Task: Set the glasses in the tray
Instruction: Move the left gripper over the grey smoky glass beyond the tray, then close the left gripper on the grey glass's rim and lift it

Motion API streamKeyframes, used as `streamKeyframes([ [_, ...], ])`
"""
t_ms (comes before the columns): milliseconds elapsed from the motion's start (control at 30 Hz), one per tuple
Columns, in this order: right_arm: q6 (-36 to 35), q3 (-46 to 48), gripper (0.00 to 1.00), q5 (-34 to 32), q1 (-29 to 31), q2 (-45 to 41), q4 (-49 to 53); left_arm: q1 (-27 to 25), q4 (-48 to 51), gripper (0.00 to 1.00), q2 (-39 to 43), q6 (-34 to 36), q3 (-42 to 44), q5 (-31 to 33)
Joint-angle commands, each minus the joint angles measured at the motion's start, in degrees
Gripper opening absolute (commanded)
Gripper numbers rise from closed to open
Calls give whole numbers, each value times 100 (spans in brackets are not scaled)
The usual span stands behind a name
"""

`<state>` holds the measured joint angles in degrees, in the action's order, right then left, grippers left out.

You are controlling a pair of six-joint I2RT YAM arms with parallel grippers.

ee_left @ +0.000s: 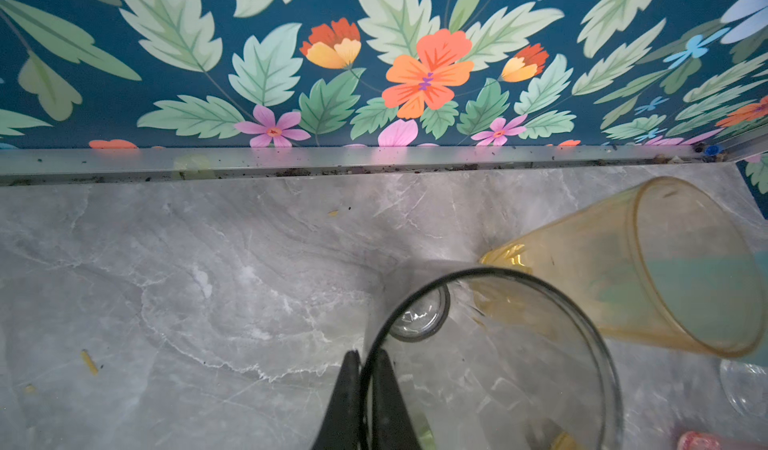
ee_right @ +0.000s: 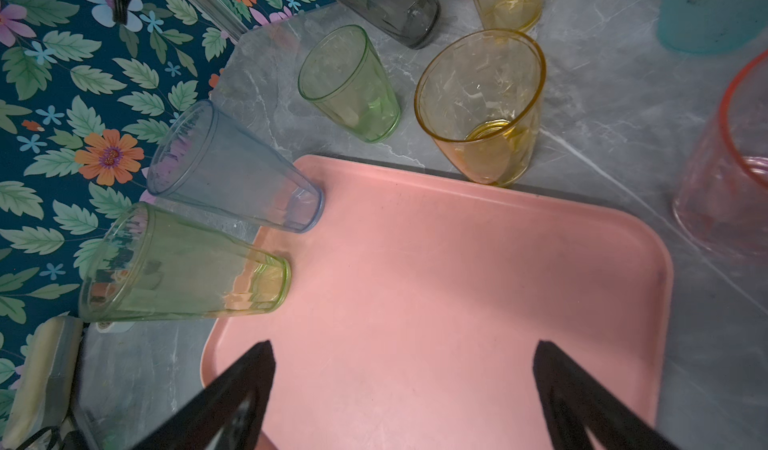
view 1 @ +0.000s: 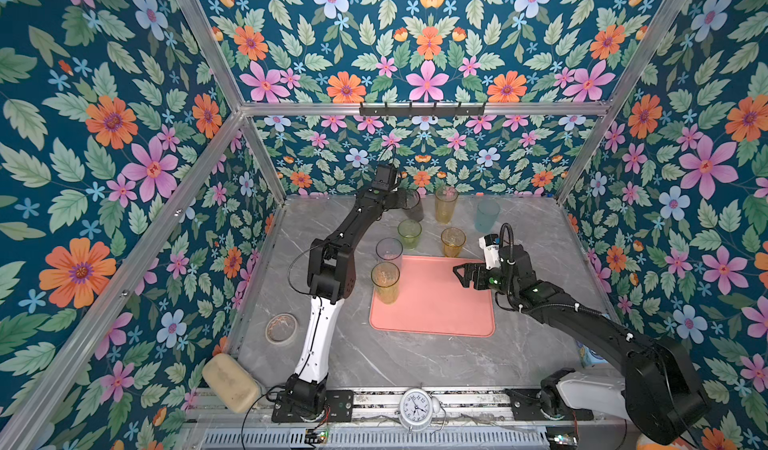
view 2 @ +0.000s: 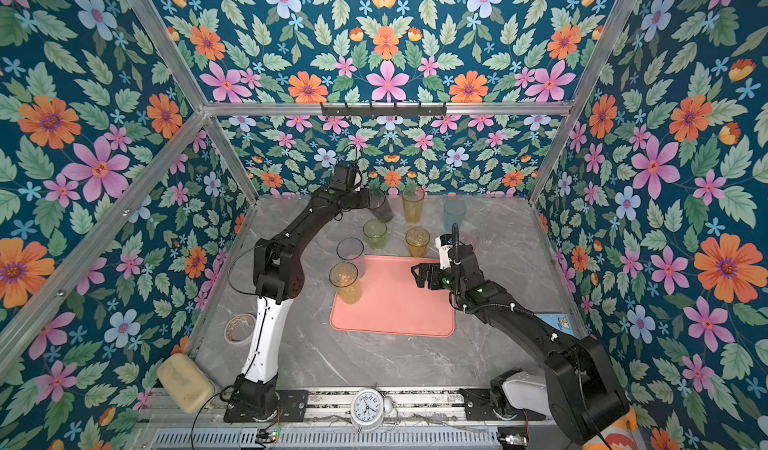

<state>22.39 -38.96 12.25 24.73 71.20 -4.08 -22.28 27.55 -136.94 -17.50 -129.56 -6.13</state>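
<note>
At the back of the table my left gripper (ee_left: 365,354) is shut on the rim of a smoky grey glass (view 1: 413,207), one finger inside and one outside. A tall amber glass (view 1: 446,204) and a pale blue one (view 1: 487,215) stand beside it. The pink tray (view 1: 436,302) holds a tall yellow-green glass (view 1: 385,281) and a tall bluish glass (view 1: 389,252) at its left edge. A short green glass (view 1: 409,233) and a short amber glass (view 1: 452,242) stand just behind the tray. My right gripper (view 1: 459,275) hangs open over the tray, holding nothing.
A pink glass (ee_right: 731,169) stands right of the tray, mostly hidden in the top views by the right wrist. A tape roll (view 1: 281,328) and a sponge (view 1: 230,381) lie at the front left. An alarm clock (view 1: 417,408) sits on the front rail.
</note>
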Motion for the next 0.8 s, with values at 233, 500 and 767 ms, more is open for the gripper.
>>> streamKeyframes([
  [233, 42, -42, 98, -3, 4, 8, -15, 186, 331, 0, 548, -9, 285, 138],
  [500, 56, -47, 98, 5, 4, 43, -41, 394, 672, 0, 1160, -26, 768, 259],
  [767, 57, -59, 98, -3, 5, 61, -32, 593, 1170, 0, 1895, 20, 1310, 568],
])
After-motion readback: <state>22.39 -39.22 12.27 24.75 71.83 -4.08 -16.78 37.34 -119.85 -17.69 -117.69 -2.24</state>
